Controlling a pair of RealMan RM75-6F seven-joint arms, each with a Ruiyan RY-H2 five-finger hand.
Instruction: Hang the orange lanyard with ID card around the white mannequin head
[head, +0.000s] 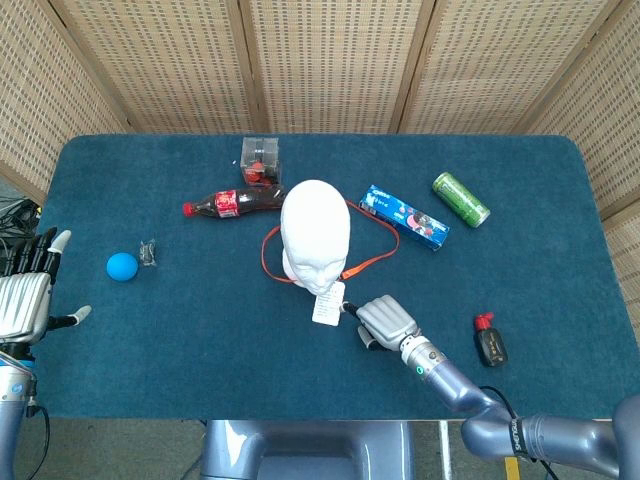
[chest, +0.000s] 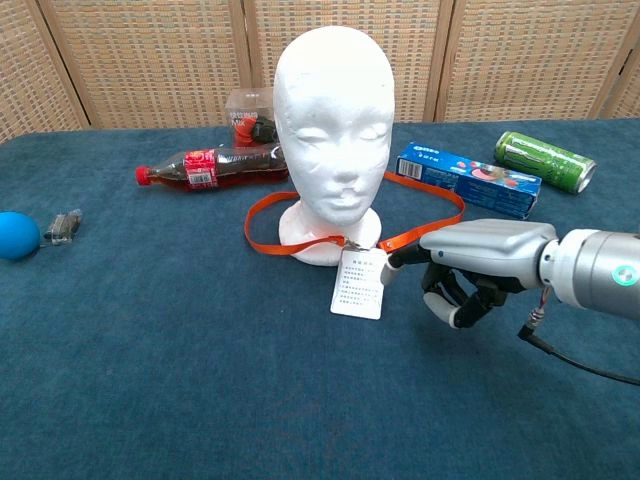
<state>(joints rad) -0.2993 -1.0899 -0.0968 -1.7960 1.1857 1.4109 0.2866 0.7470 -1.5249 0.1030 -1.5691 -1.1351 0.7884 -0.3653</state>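
The white mannequin head (head: 315, 225) (chest: 335, 120) stands upright mid-table. The orange lanyard (head: 381, 243) (chest: 425, 222) lies flat in a loop around its base, not over the head. Its white ID card (head: 327, 303) (chest: 360, 284) lies on the cloth in front of the base. My right hand (head: 385, 322) (chest: 480, 265) hovers palm down just right of the card, fingers bent down, index finger reaching toward the card's edge, holding nothing. My left hand (head: 25, 295) is at the table's left edge, fingers spread and empty; the chest view does not show it.
A cola bottle (head: 235, 202) and a clear box (head: 261, 160) lie behind the head. A blue carton (head: 405, 218) and a green can (head: 461, 199) sit to the right. A small black bottle (head: 490, 342) is near the front right. A blue ball (head: 122, 266) and a clip (head: 149, 252) sit left.
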